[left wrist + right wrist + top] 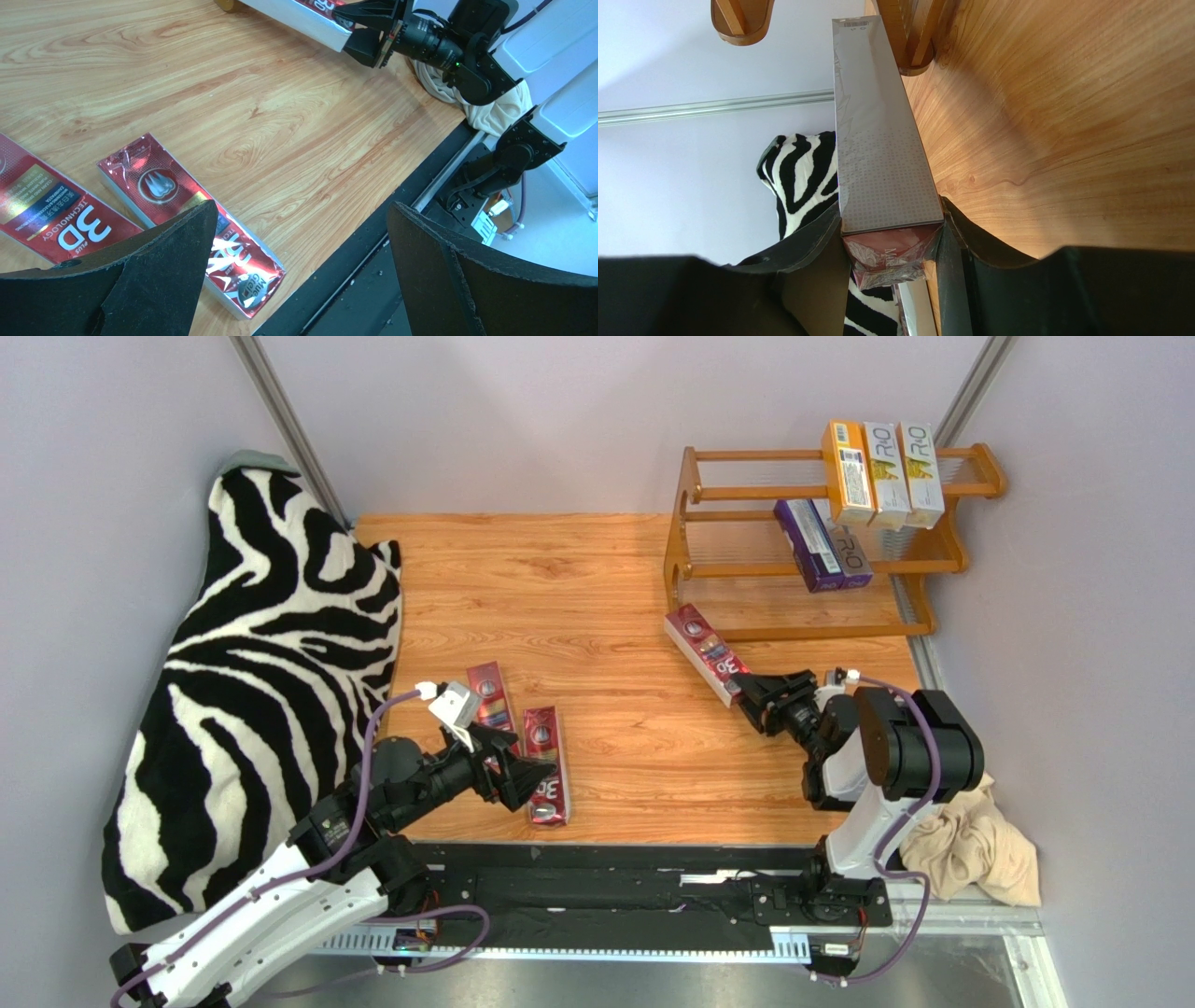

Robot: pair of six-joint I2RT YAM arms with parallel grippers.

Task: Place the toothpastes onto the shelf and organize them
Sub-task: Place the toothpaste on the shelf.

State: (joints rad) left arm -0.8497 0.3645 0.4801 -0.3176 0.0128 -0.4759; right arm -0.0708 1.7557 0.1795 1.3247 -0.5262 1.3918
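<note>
A red carton [706,651] was clasped at its near end between the fingers of the right gripper [753,692], and its far end was pointed at the lower left foot of the shelf [686,504]. The left gripper [529,773] was held wide open and empty over the wooden table [617,588], high above a second red carton [546,763] that was laid flat near the front edge, with a third red carton [491,696] laid beside it. Two purple cartons [824,543] were leaned on the middle tier, and three pale and orange cartons [885,472] were stood side by side on the top tier.
</note>
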